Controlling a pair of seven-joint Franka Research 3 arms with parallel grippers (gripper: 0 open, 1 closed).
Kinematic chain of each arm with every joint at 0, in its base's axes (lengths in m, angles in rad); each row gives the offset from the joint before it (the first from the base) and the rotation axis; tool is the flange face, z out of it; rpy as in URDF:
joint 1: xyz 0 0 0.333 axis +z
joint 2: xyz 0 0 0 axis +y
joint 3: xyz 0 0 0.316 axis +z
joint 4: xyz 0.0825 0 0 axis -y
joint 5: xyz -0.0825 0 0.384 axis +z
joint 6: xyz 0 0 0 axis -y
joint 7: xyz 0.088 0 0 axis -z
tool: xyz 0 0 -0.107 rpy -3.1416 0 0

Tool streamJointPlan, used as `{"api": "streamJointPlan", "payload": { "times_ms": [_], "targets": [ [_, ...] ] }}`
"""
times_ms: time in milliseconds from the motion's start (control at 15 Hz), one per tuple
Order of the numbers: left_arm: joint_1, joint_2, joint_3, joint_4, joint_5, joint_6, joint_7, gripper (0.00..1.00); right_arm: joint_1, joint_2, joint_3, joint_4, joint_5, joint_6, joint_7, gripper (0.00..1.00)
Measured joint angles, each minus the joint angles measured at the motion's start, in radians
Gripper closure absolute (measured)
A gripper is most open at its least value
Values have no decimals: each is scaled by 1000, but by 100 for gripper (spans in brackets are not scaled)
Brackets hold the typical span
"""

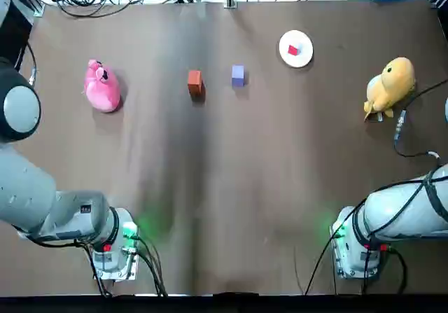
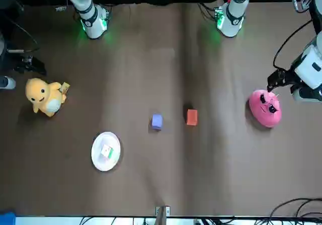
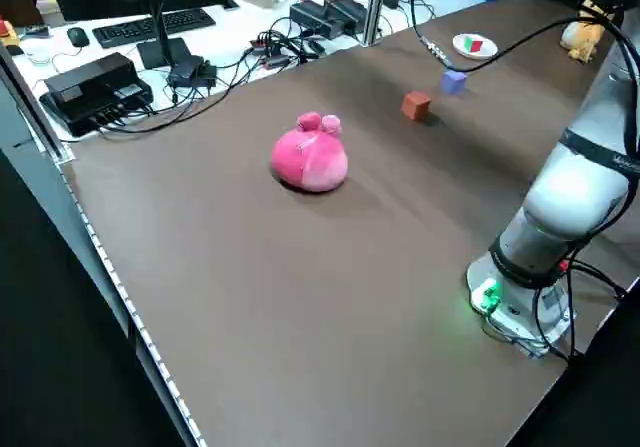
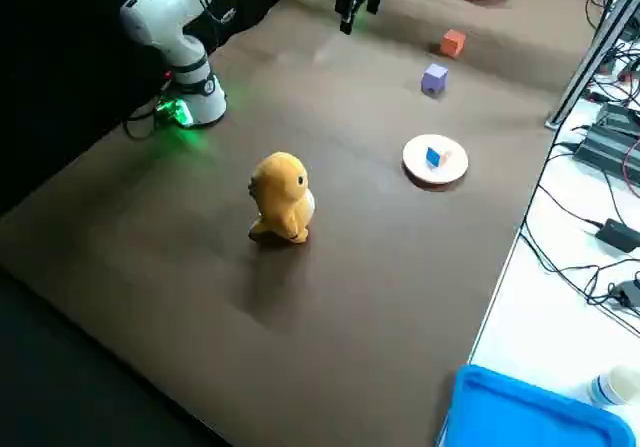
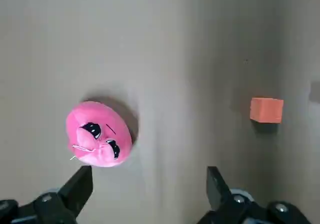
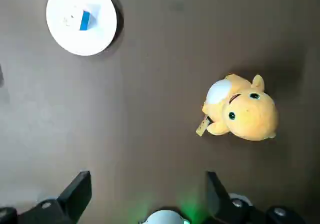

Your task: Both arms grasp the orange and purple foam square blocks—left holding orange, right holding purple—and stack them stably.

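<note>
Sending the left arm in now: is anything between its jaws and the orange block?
Nothing visible. The left gripper, jaws open, hangs close to the pink plush, but the plush lies off the line to the orange block; only bare table between.

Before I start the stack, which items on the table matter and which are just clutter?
For the job: orange block, purple block; left gripper, open, near the pink plush; right gripper, open, near the yellow plush.
Lying about: pink plush, yellow plush, white plate, the small cube on it.
</note>
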State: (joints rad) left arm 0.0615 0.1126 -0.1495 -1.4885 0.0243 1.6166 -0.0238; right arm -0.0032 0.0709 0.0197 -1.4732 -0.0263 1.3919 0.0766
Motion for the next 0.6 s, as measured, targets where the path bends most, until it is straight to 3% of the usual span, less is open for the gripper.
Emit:
{"api": "streamJointPlan", "payload": {
  "times_ms": [333,600],
  "targets": [
    [0,1,1,-2,0,0,1,0,1,0,2,0,0,-2,0,0],
    [1,31,2,-3,-41,3,2,0,53,0,8,0,16,1,0,0]
  ]
}}
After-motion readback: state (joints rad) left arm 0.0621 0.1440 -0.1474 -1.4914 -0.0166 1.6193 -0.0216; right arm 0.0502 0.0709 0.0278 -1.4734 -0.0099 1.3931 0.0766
